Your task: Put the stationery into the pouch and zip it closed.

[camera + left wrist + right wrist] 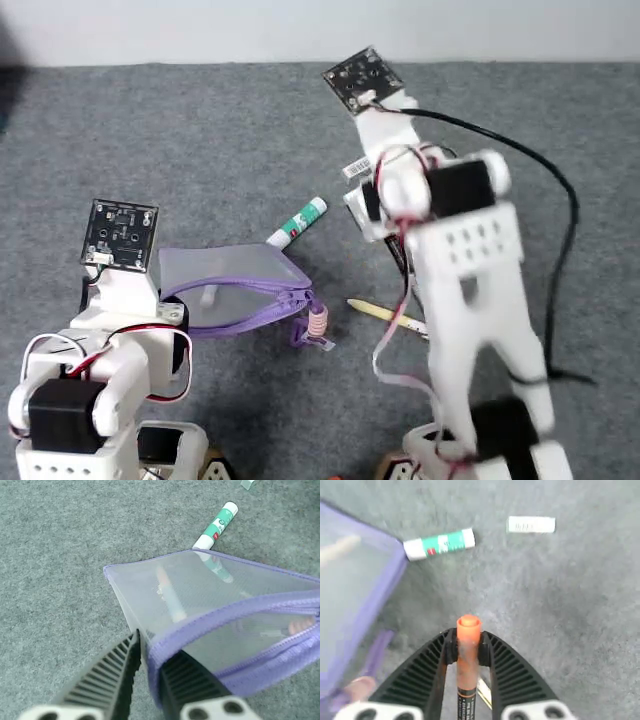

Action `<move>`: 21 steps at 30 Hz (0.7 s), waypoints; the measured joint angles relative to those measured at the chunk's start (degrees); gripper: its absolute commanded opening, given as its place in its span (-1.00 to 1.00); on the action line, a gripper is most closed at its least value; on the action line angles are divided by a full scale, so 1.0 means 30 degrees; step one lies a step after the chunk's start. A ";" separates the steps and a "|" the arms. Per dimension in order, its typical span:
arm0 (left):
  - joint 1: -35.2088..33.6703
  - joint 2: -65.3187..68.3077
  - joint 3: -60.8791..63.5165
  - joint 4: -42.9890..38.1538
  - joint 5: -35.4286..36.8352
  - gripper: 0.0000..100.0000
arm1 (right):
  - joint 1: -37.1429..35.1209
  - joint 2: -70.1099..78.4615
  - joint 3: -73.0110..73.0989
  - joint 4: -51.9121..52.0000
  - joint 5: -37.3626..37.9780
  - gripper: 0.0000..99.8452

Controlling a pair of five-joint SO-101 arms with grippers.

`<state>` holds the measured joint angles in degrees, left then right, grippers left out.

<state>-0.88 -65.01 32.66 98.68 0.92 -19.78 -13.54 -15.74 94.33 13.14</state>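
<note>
A translucent purple pouch (235,285) is held above the grey carpet with its zipper side open. My left gripper (147,652) is shut on the pouch (210,600) at the end of the zipper hem, and a pale pen (170,597) shows through the mesh inside. My right gripper (468,642) is shut on an orange-capped marker (467,680), held above the carpet just beside the pouch (350,590). A green and white glue stick (297,222) (439,544) (216,526) lies past the pouch's far corner. A yellow pencil (385,313) lies under the right arm (450,240).
A small white eraser (357,168) (531,524) lies beyond the glue stick. The pouch's zipper pull with a pinkish charm (317,322) hangs near the pencil's tip. A black cable (560,200) loops to the right of the right arm.
</note>
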 measured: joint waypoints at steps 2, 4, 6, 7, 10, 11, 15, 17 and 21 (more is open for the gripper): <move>0.0000 0.0000 0.0000 0.0000 0.0000 -0.97 | -0.0469 -0.1553 0.0000 0.0117 -0.1026 -0.98; 0.0000 0.0000 0.0000 0.0000 0.0000 -0.97 | -0.1143 -0.3136 0.0000 0.0117 -0.2081 -0.98; -0.0059 0.0000 0.0000 0.0000 0.0000 -0.97 | -0.2168 -0.4571 0.0000 0.0029 -0.3048 -0.98; -0.0264 0.0000 0.0000 0.0000 0.0000 -0.97 | -0.2755 -0.5245 0.0000 -0.0205 -0.3487 -0.98; -0.1612 0.0352 -0.0234 -0.0029 0.0000 -0.97 | -0.4425 -0.6974 0.0000 -0.1377 -0.4601 -0.98; -0.2051 0.0762 -0.0469 -0.0029 0.0000 -0.97 | -0.5128 -0.7414 0.0000 -0.1963 -0.4894 -0.98; -0.3194 0.3077 -0.1875 -0.0029 0.0000 -0.97 | -0.7385 -0.8322 0.0000 -0.4806 -0.5538 -0.98; -0.3282 0.4278 -0.2813 -0.0029 0.0000 -0.97 | -0.8059 -0.8410 0.0000 -0.6212 -0.5597 -0.98; -0.3341 0.5802 -0.4249 -0.0029 0.0059 -0.97 | -0.9348 -0.8410 0.0293 -0.8762 -0.5656 -0.98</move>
<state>-10.90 -47.60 19.91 98.59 1.10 -47.82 -38.77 -14.86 68.04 -3.82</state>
